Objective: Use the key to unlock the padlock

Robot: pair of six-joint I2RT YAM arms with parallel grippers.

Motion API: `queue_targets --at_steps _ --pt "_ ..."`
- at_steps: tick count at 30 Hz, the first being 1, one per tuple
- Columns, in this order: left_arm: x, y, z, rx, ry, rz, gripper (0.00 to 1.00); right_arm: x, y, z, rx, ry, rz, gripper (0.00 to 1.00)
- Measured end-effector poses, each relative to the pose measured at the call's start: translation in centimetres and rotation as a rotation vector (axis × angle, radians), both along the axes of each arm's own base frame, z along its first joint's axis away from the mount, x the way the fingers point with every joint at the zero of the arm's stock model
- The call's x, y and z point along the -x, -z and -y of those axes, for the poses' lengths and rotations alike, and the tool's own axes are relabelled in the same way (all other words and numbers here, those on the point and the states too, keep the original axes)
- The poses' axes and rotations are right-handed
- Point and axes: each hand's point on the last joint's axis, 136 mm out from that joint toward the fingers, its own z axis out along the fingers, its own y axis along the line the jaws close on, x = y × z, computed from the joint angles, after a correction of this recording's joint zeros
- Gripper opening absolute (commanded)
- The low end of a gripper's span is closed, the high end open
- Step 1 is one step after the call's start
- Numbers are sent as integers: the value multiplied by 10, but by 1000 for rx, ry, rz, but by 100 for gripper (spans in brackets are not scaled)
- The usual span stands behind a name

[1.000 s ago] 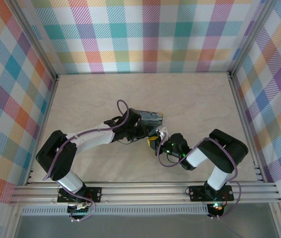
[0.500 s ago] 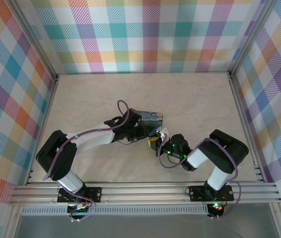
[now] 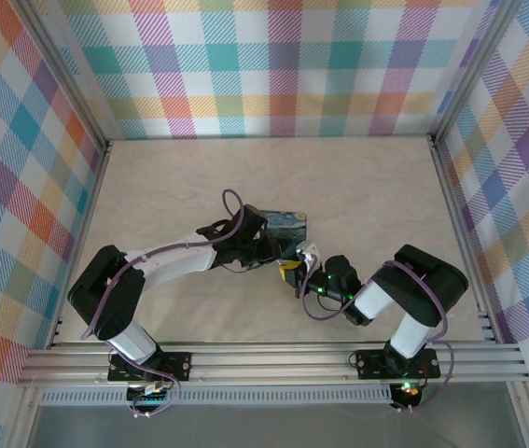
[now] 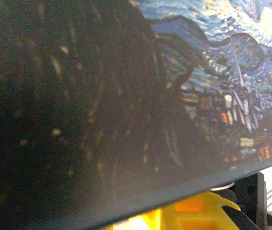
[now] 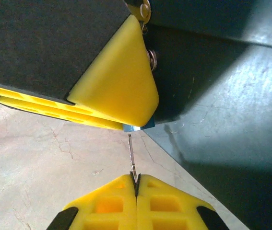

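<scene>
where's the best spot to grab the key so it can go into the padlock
By its back end, coming from the side away from the padlock. The key is a thin straight sliver, so pinching just the tail leaves the shaft free and pointing at the lock. The right tool is shut on it that way.

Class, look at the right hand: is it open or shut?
Shut. In the wrist view the right hand has its yellow fingers pressed together, pinching the thin key at their tips.
</scene>
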Motion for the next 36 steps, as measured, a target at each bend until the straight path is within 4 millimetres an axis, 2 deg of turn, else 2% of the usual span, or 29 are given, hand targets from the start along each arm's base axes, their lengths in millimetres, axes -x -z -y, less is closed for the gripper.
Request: queue_targets --at_steps 18,25,36 --pt "6 0 -2 -5 29 -11 20 4 5 6 -1 1 -37 0" --pt "8 -1 0 0 43 -16 20 7 0 7 -10 -15 -40 0" --pt "10 -2 1 9 55 -28 20 10 12 7 1 -27 -74 0"
